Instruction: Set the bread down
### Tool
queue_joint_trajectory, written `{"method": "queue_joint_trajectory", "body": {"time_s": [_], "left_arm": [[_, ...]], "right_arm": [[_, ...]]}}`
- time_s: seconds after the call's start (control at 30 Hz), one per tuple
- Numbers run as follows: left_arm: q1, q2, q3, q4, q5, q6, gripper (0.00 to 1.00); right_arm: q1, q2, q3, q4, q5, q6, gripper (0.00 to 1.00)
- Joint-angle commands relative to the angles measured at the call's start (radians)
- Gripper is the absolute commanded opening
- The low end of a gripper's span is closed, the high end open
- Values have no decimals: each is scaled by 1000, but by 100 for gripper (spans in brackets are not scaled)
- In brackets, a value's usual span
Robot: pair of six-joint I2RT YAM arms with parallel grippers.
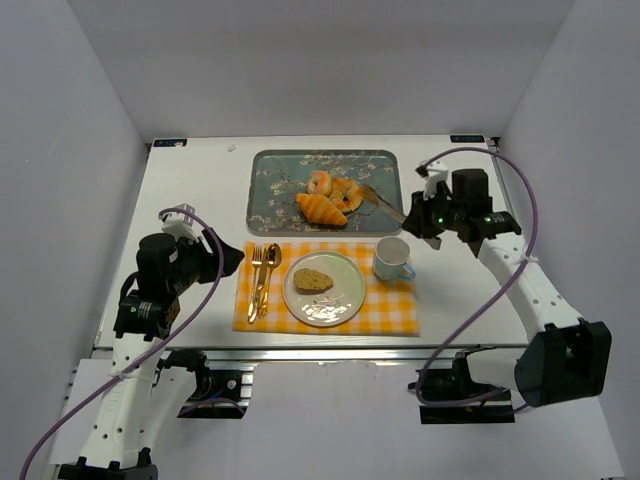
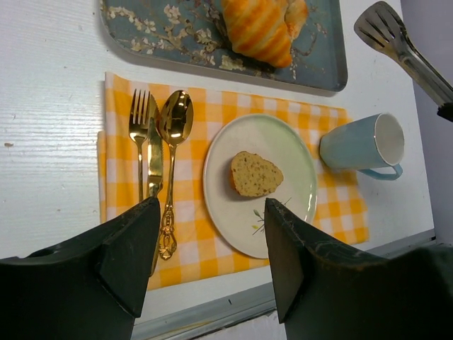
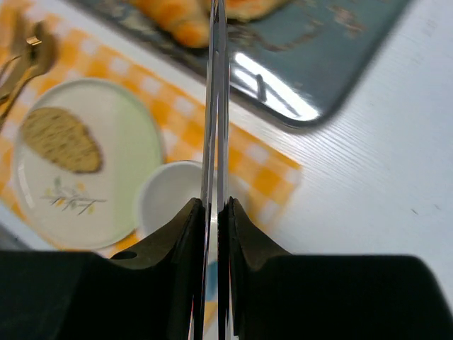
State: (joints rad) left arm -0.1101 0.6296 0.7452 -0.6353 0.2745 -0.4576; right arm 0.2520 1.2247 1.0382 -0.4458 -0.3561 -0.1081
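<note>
- Bread (image 1: 312, 280): a small oval brown piece lying on the plate (image 1: 345, 303), left of the plate's centre and toward its far side; nothing grips it
- Plate: round and pale, with a small leaf print near its near rim; it sits on the mat (image 1: 392, 305), about mid-width
- Mat: yellow-and-white check, flat on the table (image 1: 190, 190) just in front of the tray (image 1: 275, 190)
- Right gripper (image 3: 216, 212): fingers pressed against both arms of the tongs (image 1: 385, 205), holding them by the handle end
- Tongs: narrow, the two metal arms squeezed almost together along their whole length in the right wrist view; in the top view the tip shows over the right part of the tray, just beside the pastries; contact with tray or pastry cannot be told
- Left gripper (image 2: 212, 205): jaws spread wide and empty, held at the left edge of the mat, pointing toward the plate, well apart from the bread
- Tray: blue-grey with a blossom pattern, carrying a golden ridged croissant (image 1: 320, 210) and paler rolls (image 1: 320, 182) bunched right of its centre
- Cup (image 1: 392, 258): light blue outside, white inside, upright on the right part of the mat, just beside the plate, handle to the right
- Cutlery: gold fork (image 2: 139, 134), knife (image 2: 154, 163) and spoon (image 2: 173, 134) lie side by side on the left of the mat, handles toward the arms
</note>
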Motion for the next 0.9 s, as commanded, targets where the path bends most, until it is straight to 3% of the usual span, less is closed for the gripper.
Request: {"method": "queue_joint_trajectory", "body": {"time_s": [0.0, 0.13, 0.4, 0.43, 0.5, 0.63, 0.73, 0.77, 0.87], "left_arm": [[4, -1, -10, 49, 25, -9, 70], [4, 4, -27, 74, 35, -12, 70], [4, 21, -32, 86, 38, -3, 70], [4, 22, -32, 89, 37, -3, 70], [4, 24, -33, 94, 37, -4, 70], [4, 30, -37, 98, 38, -6, 70], [4, 33, -24, 92, 26, -1, 70], [4, 35, -23, 85, 25, 3, 70], [4, 35, -17, 75, 14, 10, 70]], "right_arm": [[-121, 57, 33, 65, 46, 59, 0], [-281, 209, -21, 133, 175, 99, 0], [-341, 372, -113, 306, 330, 122, 0], [-341, 404, -107, 299, 333, 116, 18], [-341, 430, -106, 295, 327, 95, 35], [-344, 479, -109, 285, 316, 33, 52], [-359, 455, -98, 243, 273, -14, 72], [-361, 437, -95, 234, 270, -28, 85], [-364, 354, -73, 200, 276, -88, 89]]}}
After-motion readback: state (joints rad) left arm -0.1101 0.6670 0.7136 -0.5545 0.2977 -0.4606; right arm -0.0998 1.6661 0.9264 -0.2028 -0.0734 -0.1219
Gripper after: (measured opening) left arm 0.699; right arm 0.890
